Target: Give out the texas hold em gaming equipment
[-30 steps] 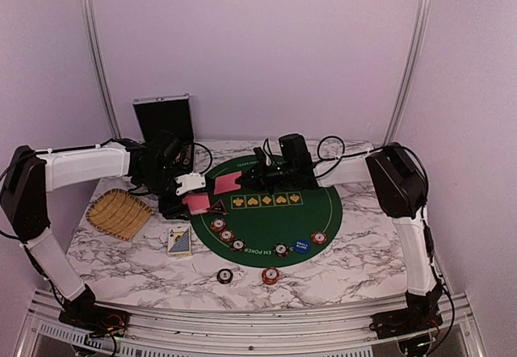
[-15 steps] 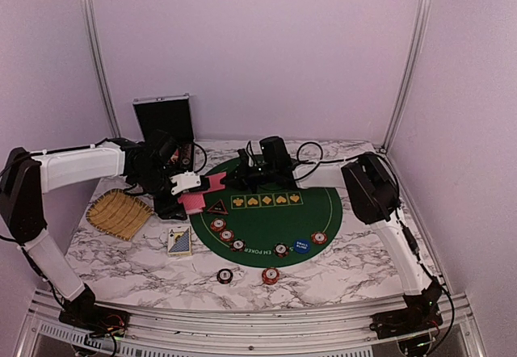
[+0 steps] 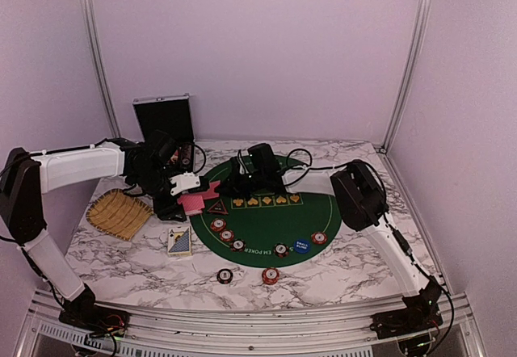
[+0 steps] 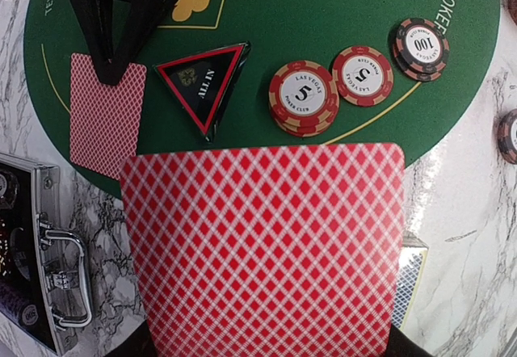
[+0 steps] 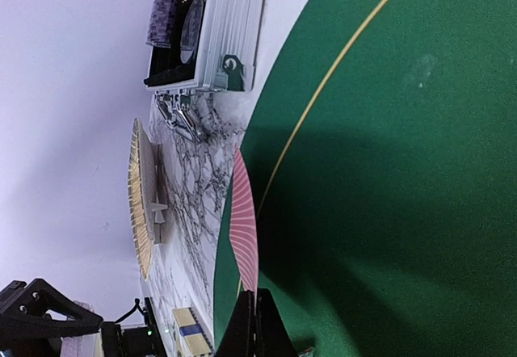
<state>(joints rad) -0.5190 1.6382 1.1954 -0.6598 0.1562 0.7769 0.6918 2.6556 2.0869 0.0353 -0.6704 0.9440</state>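
As the right tool [image 4: 108, 68] pinches it, the card [image 4: 105, 131] shows red lattice.

The left arm [image 3: 81, 167] is showing white shells on its long links and a black housing at its elbow, at the left edge of the frame. The right arm [image 3: 401, 248] is wearing the same white and black, with thin black cables looping toward the black right gripper [image 3: 225, 186].

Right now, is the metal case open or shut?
Open. The case has its lid standing upright, and the right wrist view shows chips exposed inside it.
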